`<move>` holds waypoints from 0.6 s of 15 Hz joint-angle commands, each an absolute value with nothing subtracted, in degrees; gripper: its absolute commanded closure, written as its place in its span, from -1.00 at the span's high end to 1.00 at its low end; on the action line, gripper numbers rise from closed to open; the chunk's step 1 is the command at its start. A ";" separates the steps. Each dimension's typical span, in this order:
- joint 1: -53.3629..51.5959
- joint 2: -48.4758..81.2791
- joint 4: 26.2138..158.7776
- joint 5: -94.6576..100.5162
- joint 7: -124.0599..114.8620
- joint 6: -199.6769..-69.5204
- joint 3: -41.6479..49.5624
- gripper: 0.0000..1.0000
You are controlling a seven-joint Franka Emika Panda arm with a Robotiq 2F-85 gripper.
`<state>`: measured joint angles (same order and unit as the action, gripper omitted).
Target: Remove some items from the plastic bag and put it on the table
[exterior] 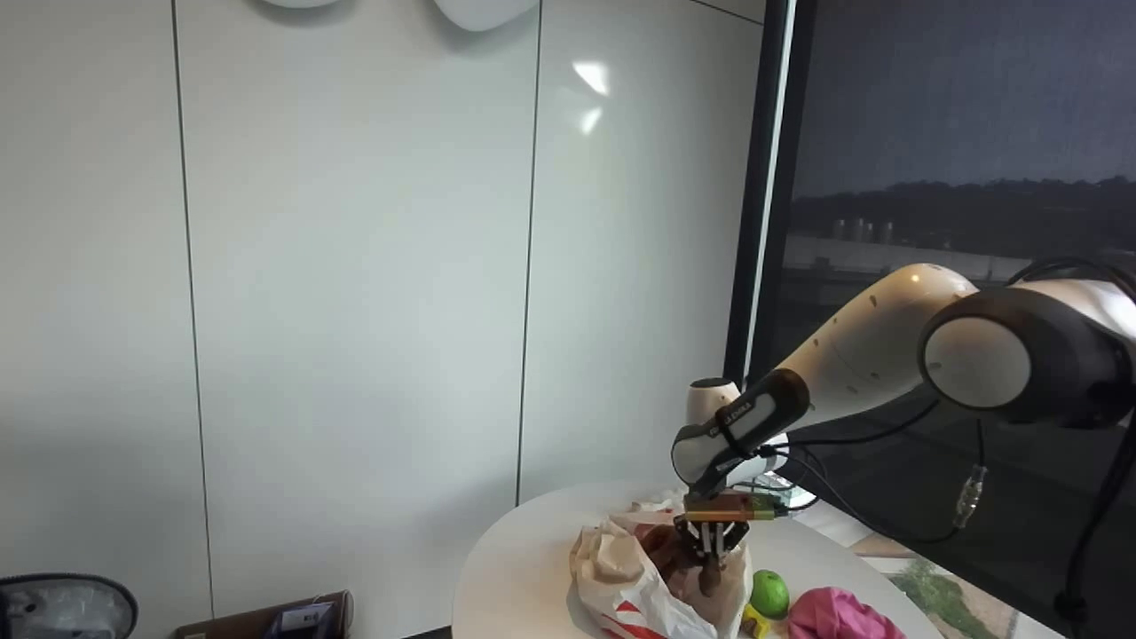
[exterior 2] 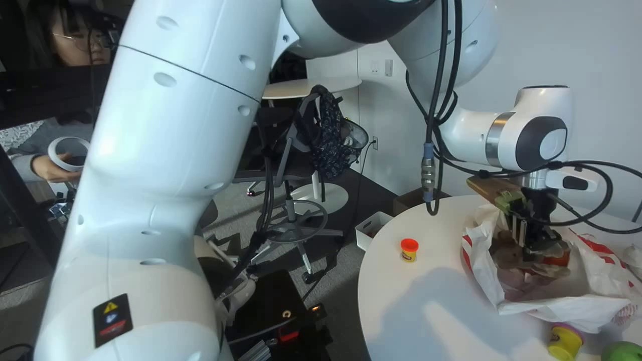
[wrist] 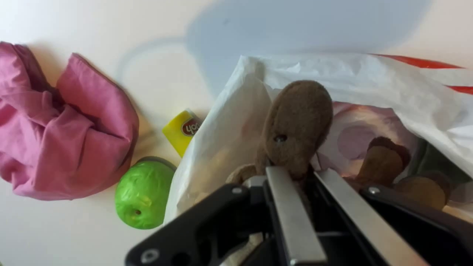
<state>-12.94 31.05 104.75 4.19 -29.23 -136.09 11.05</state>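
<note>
The plastic bag (wrist: 232, 118), white and crinkled with red marks, lies with its mouth open on the white round table (exterior 2: 401, 311). In both exterior views my gripper (exterior: 710, 557) reaches down into the mouth of the bag (exterior 2: 567, 307). The wrist view shows the gripper (wrist: 301, 173) with its fingers closed around the narrow part of a brown plush toy (wrist: 301, 107), whose rounded end with a dark eye sticks out beyond the fingertips. Another brown plush piece (wrist: 382, 159) and something pinkish lie deeper in the bag. The toy's lower part is hidden by the fingers.
Beside the bag sit a green apple-like fruit (wrist: 144, 194), a yellow tub (wrist: 181, 129) and a bundled pink cloth (wrist: 70, 136). A small tub with a red lid (exterior 2: 409, 249) stands apart, near the table's edge.
</note>
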 commanded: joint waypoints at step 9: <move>-4.88 10.81 109.88 -1.94 -31.27 -93.07 3.90 -0.82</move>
<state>-5.49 13.48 107.89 -4.14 -25.01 -99.00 4.00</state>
